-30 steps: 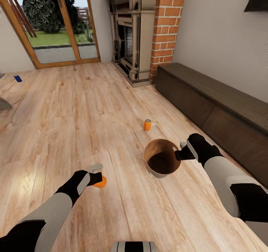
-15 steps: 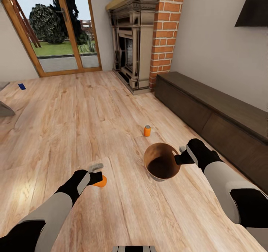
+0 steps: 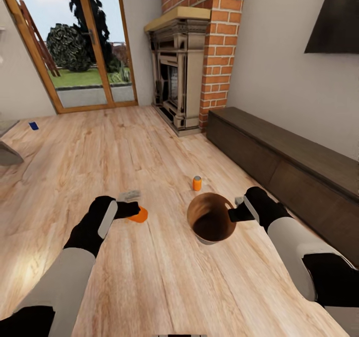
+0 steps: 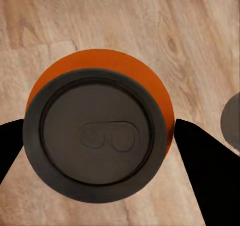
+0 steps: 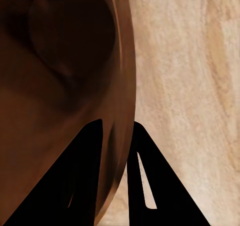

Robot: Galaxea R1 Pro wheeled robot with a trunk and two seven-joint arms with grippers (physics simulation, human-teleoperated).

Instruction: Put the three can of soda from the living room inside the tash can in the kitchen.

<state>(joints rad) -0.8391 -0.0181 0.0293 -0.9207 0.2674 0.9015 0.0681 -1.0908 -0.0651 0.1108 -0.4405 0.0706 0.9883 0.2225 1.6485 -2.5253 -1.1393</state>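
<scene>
While the left claw [image 3: 133, 211] held an orange can [image 3: 138, 214] pinched between its two fingers above the pale wood floor [image 3: 149, 277], the right claw [image 3: 236, 211] was clamped on the rim of the tash can [image 3: 211, 218], one finger inside the wall and one outside. The bucket hung tilted from that single pinch, its mouth turned up toward the head camera. A second orange can [image 3: 197, 183] stood upright on the floor just beyond the bucket, and a small dark blue thing [image 3: 33, 125] lay far off near the glass door — probably the third can, though too small to tell. The main risk was at the drop: the held can sat well apart from the bucket's mouth, so a release made too early would have sent it rolling across the floor. The rim pinch looked thin as well — a can landing inside could have swung or twisted the bucket out of the fingers.
</scene>
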